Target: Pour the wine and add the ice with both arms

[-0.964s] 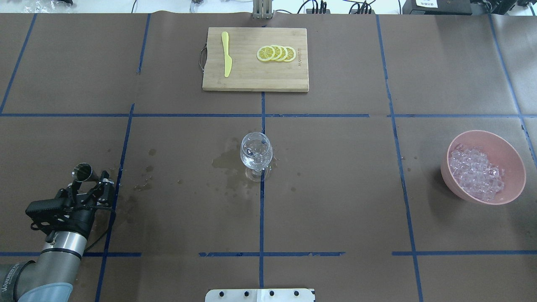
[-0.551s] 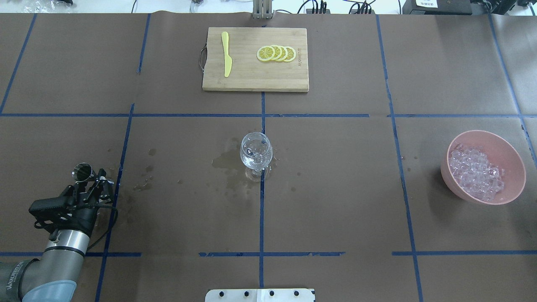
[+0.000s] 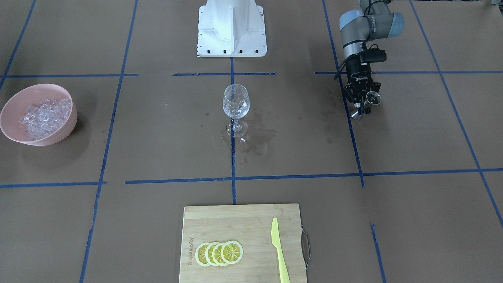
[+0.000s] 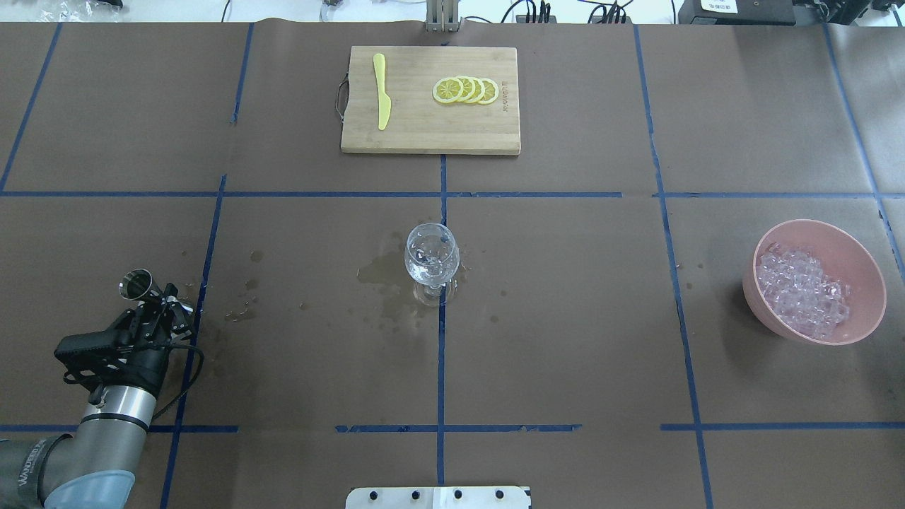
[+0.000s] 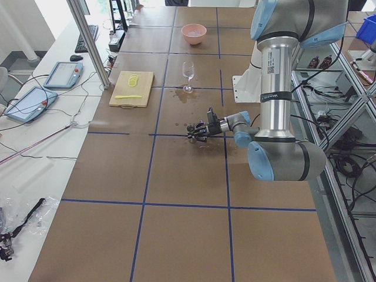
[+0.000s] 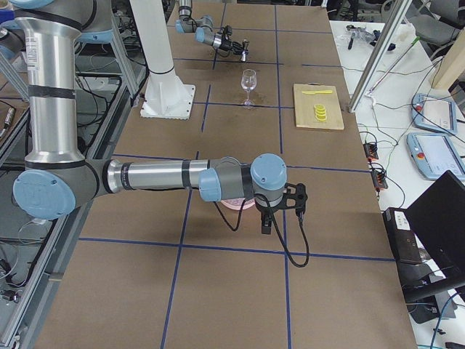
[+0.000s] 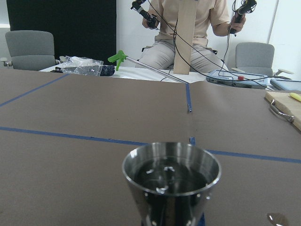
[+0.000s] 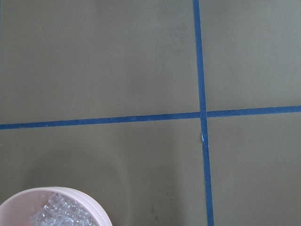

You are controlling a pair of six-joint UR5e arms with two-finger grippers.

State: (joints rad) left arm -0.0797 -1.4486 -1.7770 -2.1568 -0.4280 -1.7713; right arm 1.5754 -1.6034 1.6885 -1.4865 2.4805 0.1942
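Observation:
My left gripper (image 4: 161, 308) is shut on a steel jigger (image 4: 136, 284) low over the table's left side; it also shows in the front view (image 3: 362, 105) with the jigger (image 3: 372, 98). The left wrist view shows the jigger's cup (image 7: 171, 181) upright with a shiny inside. The wine glass (image 4: 431, 256) stands at the table's centre with a little clear liquid in it. The ice (image 4: 802, 290) fills a pink bowl (image 4: 859, 247) at the right. My right gripper (image 6: 280, 209) hovers beside the bowl; I cannot tell whether it is open or shut.
Wet spill marks (image 4: 382, 277) lie around the glass's foot, with drops toward the left gripper. A wooden cutting board (image 4: 424, 138) at the back holds lemon slices (image 4: 465, 90) and a yellow knife (image 4: 382, 90). The white pedestal (image 3: 232, 27) stands at the robot's side.
My left gripper has shifted slightly to the right with the jigger in it and turned it a little. The glass and the bowl have not moved.

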